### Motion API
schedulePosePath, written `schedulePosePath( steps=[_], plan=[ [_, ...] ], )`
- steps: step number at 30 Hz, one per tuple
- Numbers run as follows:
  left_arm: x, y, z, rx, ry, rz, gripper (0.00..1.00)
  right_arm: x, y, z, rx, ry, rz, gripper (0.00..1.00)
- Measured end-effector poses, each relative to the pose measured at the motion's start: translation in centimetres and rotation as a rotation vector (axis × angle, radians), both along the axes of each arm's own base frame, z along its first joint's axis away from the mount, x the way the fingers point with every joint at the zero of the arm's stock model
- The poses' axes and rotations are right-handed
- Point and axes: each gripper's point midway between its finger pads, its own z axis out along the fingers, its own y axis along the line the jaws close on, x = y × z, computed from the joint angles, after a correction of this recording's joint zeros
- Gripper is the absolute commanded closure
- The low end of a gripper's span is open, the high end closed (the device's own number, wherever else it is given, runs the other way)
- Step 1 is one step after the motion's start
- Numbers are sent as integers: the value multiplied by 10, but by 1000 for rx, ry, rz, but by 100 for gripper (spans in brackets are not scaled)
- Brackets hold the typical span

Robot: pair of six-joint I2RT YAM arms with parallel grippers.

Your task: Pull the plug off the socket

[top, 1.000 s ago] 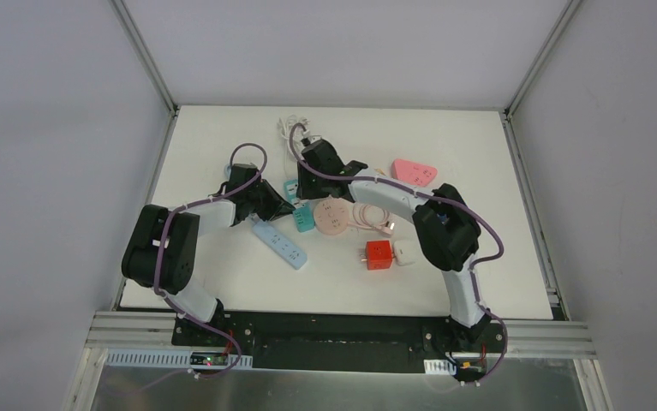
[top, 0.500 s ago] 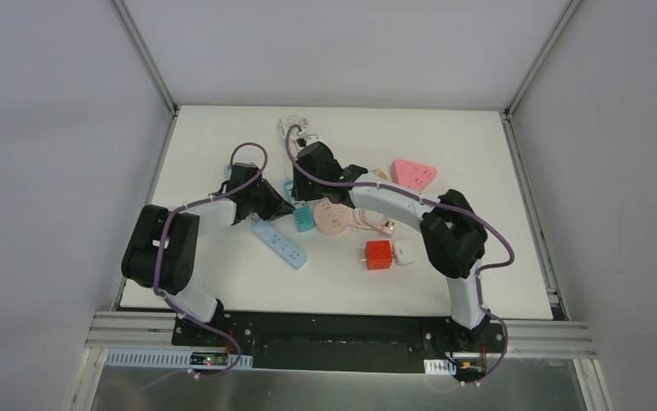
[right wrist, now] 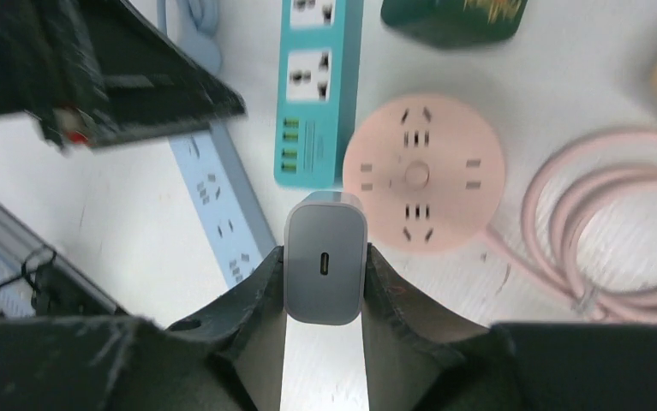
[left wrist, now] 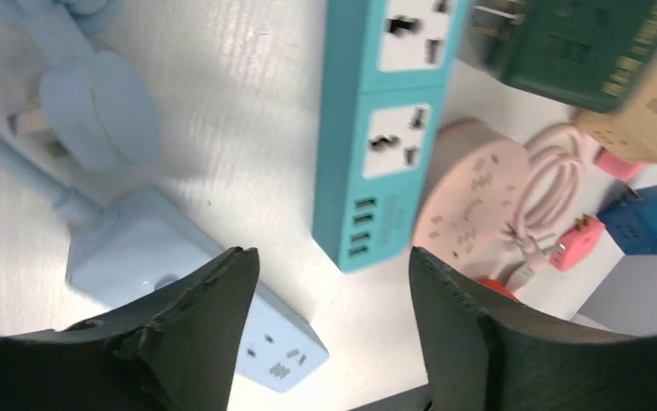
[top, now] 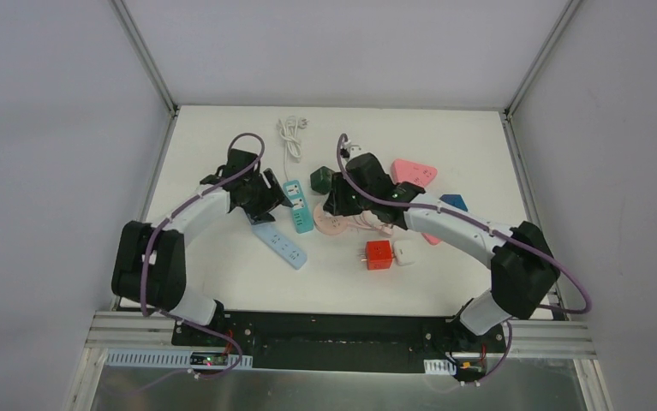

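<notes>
A grey plug [right wrist: 325, 257] with a small oval port on its face sits clamped between the fingers of my right gripper [right wrist: 325, 267], lifted clear of the table. The socket it belongs to is the teal power strip [right wrist: 316, 94], which lies flat just beyond the plug with its outlets bare. In the top view my right gripper [top: 335, 202] hovers beside that teal strip [top: 299, 205]. My left gripper [left wrist: 333, 282] is open with nothing between its fingers, above the table at the near end of the teal strip [left wrist: 385, 145], on its left in the top view [top: 266, 195].
A light blue power strip [top: 280, 244] lies near the left gripper. A round pink socket [top: 333, 224] with a coiled cord, a dark green adapter [top: 320, 179], a red cube [top: 379, 254], a pink triangular socket [top: 415, 171] and a white cable [top: 291, 135] lie around.
The right gripper has swung right and toward the near side, carrying the grey plug away from the teal strip. The left gripper has opened and drawn back a little.
</notes>
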Motion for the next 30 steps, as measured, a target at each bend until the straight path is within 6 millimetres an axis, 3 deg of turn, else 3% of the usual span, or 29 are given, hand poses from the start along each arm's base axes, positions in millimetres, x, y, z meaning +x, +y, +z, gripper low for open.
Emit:
schedulePosePath(
  steps=[3,6,11,16,23,30],
  plan=[
    [-2,5,31,16,-67,-7,22,-25,-8,-15,13,55,43,87],
    [-7,12,64,30,-149,-10,3,-47,-19,-39,12,125,61,85],
    [-27,26,96,66,-231,-4,1,-81,-38,-77,0,246,56,75],
    [-54,46,128,118,-332,17,1,-89,-34,-78,45,267,51,55],
    [-88,67,134,190,-389,11,3,-86,-25,-71,85,248,40,26],
    [-105,87,132,286,-406,-1,2,-75,-38,-76,17,217,-39,21]
  ],
)
